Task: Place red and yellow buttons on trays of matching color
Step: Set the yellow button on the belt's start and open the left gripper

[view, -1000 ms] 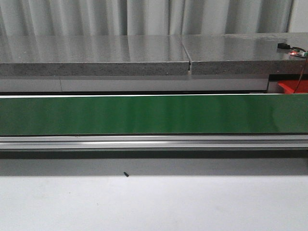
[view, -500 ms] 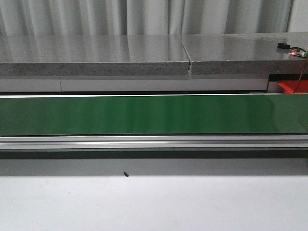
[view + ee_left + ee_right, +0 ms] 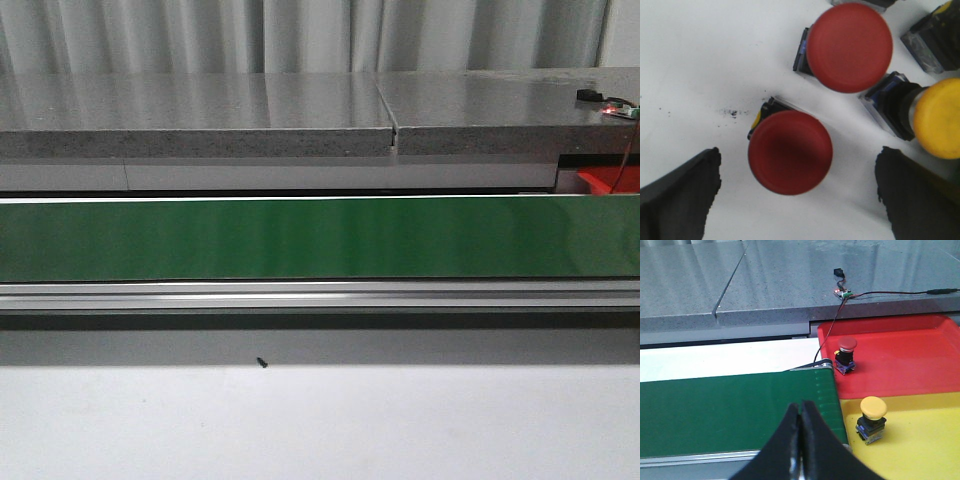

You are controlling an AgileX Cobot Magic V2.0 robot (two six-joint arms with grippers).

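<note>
- Left gripper [image 3: 797, 195] hangs spread wide over a red button [image 3: 790, 151] on the white table [image 3: 700, 60], touching nothing.
- Right gripper [image 3: 800, 440] is pinched closed and empty above the green belt [image 3: 730, 410].
- 1 red-capped button [image 3: 846, 355] stands on the red tray [image 3: 900, 360], 1 yellow button [image 3: 872, 420] on the yellow tray [image 3: 920, 440].

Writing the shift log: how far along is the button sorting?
Done: one red button stands on the red tray, one yellow button on the yellow tray. In hand: nothing; the open left gripper straddles another red button. Left: that one, a second red, a yellow and at least two more partly in view.
</note>
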